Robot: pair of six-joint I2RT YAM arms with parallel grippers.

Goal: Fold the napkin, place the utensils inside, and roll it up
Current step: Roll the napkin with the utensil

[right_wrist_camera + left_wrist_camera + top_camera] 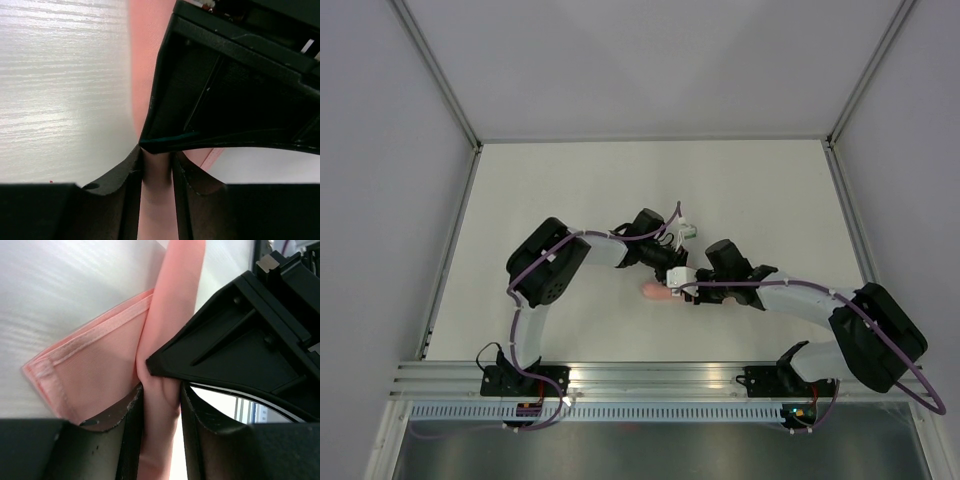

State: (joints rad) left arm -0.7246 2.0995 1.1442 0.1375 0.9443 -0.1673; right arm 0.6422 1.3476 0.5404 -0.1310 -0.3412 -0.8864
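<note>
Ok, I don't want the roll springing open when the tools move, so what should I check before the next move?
1. Roll finished: not ok. The napkin is rolled, but a hemmed flap lies flat beside the roll.
2. Utensils inside: cannot tell. None show in any view.
3. Right tool hold: ok. The cloth fills the gap between its fingers.
4. Left tool hold: cannot tell. The roll sits between its fingers, but whether it is clamped is unclear.
5. Room between the tools: not ok. They meet tip to tip on the same stretch of roll.
</note>
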